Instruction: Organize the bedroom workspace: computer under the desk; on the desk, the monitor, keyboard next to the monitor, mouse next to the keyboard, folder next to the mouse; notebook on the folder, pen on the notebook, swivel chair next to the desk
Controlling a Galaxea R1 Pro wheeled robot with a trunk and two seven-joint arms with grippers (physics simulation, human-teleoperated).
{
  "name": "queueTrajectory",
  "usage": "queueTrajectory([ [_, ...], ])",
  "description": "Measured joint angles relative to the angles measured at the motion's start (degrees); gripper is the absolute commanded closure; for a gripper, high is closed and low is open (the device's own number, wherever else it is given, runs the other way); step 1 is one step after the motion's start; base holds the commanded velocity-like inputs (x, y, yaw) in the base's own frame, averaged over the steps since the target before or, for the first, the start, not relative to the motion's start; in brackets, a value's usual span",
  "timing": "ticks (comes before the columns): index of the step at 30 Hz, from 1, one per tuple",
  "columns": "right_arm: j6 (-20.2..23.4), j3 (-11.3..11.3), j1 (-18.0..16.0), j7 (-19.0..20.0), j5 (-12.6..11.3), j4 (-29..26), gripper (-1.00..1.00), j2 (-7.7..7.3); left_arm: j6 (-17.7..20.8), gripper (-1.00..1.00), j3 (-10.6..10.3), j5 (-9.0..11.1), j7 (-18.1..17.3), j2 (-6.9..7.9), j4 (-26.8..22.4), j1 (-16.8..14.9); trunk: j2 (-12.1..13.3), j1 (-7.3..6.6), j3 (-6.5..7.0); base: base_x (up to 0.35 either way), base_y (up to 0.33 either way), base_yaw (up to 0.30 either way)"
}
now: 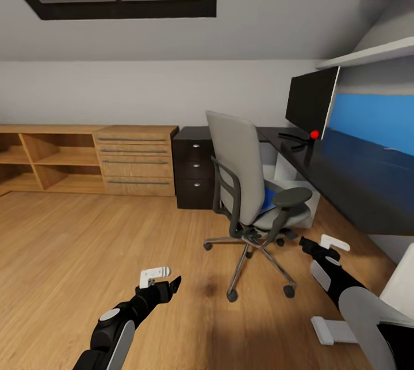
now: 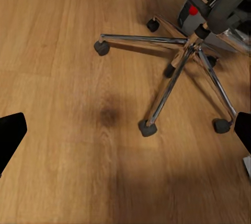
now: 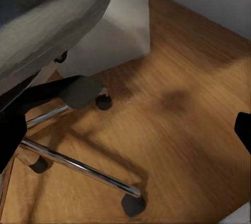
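Both tools are empty. The left tool (image 1: 167, 286), matte black, hangs low over the floor with its fingers spread, as the left wrist view confirms with dark fingertips at both edges. The right tool (image 1: 313, 245) reaches toward the chair's base, also spread.

From the right tool, at about ten o'clock, stands the swivel chair (image 1: 241, 180): grey upholstery, black armrests, a polished metal star base on castors. The bright blue folder (image 1: 268, 198) lies flat on its seat, so that move is still to do. Further at one o'clock, the thin black monitor (image 1: 312, 102) already stands on the glossy black tabletop (image 1: 356, 174). The chair sits just beside the tabletop. Little else seems done.
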Motion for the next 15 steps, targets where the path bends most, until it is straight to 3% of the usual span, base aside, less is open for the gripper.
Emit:
queueTrajectory([
  [6, 0.17, 0.15, -0.17, 0.03, -0.01, 0.66, -1.0, -0.05, 0.09, -1.0, -0.03, -0.01, 0.0, 0.0, -0.65, 0.03, -0.09, 0.16, -1.33, 0.0, 0.0, 0.0],
  [10, -3.85, 0.41, -0.21, 0.01, -0.11, 2.18, -1.0, -0.02, 0.19, -1.0, -0.08, 0.01, 0.0, -0.06, -0.73, 0.03, -0.14, 0.27, -2.22, 0.0, 0.0, 0.0],
  [15, -6.42, 0.63, -0.22, -0.06, -0.13, 2.44, -1.0, 0.06, 0.26, -1.0, -0.07, 0.02, 0.0, -0.03, -0.73, 0.03, -0.15, 0.26, -2.22, 0.0, 0.0, 0.0],
])
